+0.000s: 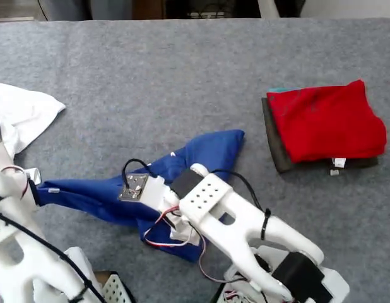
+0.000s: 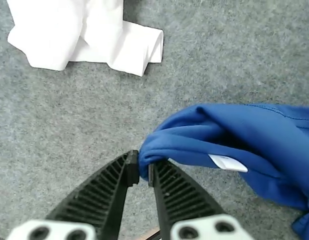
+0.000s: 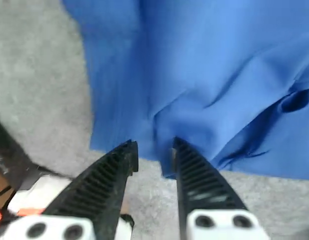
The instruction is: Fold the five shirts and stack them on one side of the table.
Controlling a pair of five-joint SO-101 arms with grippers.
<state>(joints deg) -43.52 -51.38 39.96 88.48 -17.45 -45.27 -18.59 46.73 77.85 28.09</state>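
Observation:
A blue shirt (image 1: 207,151) lies crumpled and stretched across the middle of the grey table (image 1: 151,76). My left gripper (image 1: 34,188) is shut on its left end; the left wrist view shows the gripper (image 2: 143,172) pinching a folded edge of the blue shirt (image 2: 254,135). My right gripper (image 1: 129,189) hovers low over the shirt's near edge. In the right wrist view this gripper (image 3: 154,152) is open, its fingers straddling a fold at the edge of the blue shirt (image 3: 219,65). A loose white shirt (image 1: 24,117) lies at the far left. A folded red shirt (image 1: 324,123) rests on a folded dark shirt (image 1: 277,151) at the right.
The white shirt (image 2: 79,35) lies just beyond my left gripper. Both arm bases stand at the table's near edge. Bare grey cloth stretches across the back of the table and between the blue shirt and the folded stack.

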